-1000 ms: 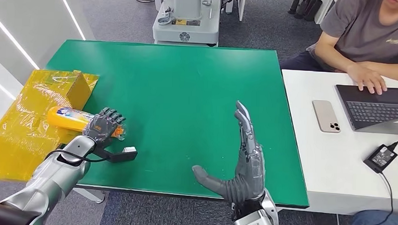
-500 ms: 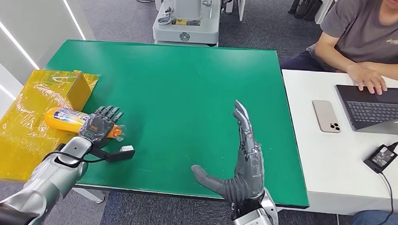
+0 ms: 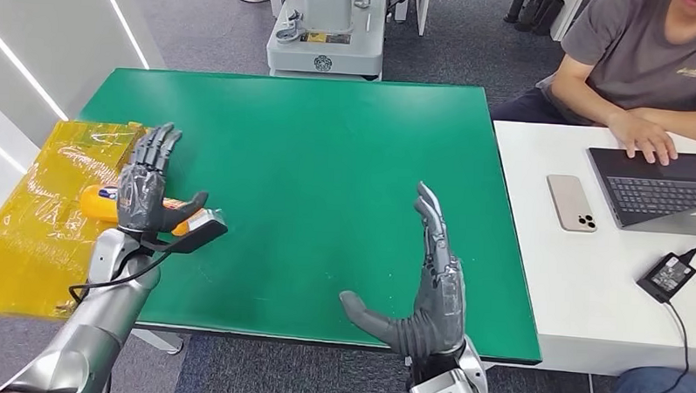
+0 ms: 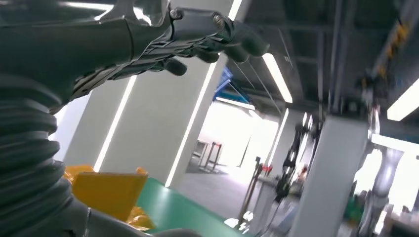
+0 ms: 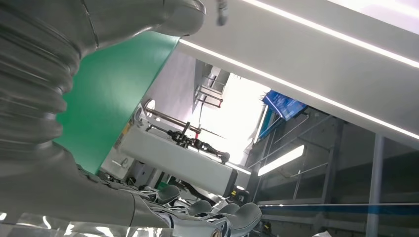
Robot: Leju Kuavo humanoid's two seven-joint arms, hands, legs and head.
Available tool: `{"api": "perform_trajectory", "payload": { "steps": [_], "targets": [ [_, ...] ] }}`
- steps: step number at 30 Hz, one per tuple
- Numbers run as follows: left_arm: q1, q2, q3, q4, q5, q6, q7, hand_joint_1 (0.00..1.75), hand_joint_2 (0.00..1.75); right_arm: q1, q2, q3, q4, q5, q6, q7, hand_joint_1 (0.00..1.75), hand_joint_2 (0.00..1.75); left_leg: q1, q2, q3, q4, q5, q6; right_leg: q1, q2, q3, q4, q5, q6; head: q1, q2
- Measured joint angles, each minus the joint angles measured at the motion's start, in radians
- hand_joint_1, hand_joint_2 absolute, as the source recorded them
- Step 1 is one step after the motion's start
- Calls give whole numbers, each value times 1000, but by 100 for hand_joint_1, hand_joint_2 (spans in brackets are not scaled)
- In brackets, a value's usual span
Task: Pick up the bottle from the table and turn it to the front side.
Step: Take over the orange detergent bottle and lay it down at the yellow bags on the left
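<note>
left hand off the bottle

your left hand [image 3: 148, 192] stands fingers apart, holding nothing; a second ago it was open over the orange bottle [image 3: 104, 202]. the bottle lies on the yellow wrapping [image 3: 37, 229] at the green table [image 3: 328, 161] edge, behind that hand. it may roll off if nudged. right hand [image 3: 424, 291] is spread, empty.

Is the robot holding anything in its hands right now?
No. Both hands are empty: the left hand is raised, fingers spread, in front of the orange bottle lying on the table, and the right hand is open.
</note>
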Motion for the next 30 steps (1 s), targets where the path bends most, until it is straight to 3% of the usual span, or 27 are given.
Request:
{"api": "perform_trajectory", "payload": {
  "steps": [4, 11, 14, 18, 25, 27, 30],
  "targets": [
    [86, 6, -51, -255, 315, -48, -7, 0, 175, 5, 0, -3, -1, -2, 3, -2, 0, 175, 0, -1, -1, 0, 0, 0, 0, 0, -1, 0, 0, 0, 0, 0],
    [157, 21, -119, -525, 460, -83, -12, 0, 175, 5, 0, -4, 0, -10, 5, -5, 0, 175, 0, -1, -1, 0, 0, 0, 0, -1, -1, 0, -1, 0, 0, 0],
    [195, 17, -133, -653, 601, -176, -12, 0, 175, 4, 0, -4, 2, -20, 12, -8, 0, 175, 0, -1, -1, 0, 0, 0, 0, -1, -1, 0, -1, 0, 0, 0],
    [247, -56, -130, -741, 857, -456, 28, 0, 175, 2, 0, -4, 10, -27, 10, -10, 0, 175, -1, -2, -1, 0, 0, 1, 0, -3, 0, -1, -1, 1, 0, 0],
    [310, -193, -134, -738, 1322, -819, 210, 0, 175, 1, 0, -4, 25, -28, -5, -10, 0, 175, -1, -2, -2, 0, -2, 3, -1, -3, 0, -2, -1, 2, 0, 0],
    [331, -224, -142, -733, 1401, -877, 226, 0, 175, 4, 0, -4, 27, -23, -14, -9, 0, 175, -1, -2, -2, 0, -2, 3, -1, -2, 0, -2, -1, 2, 0, 0],
    [355, -257, -147, -732, 1406, -874, 216, 0, 175, 12, 0, -5, 26, -13, -27, -4, 0, 175, -1, -1, -2, 0, -2, 3, -1, -2, 0, -2, -1, 2, 0, 0]
  ]
}}
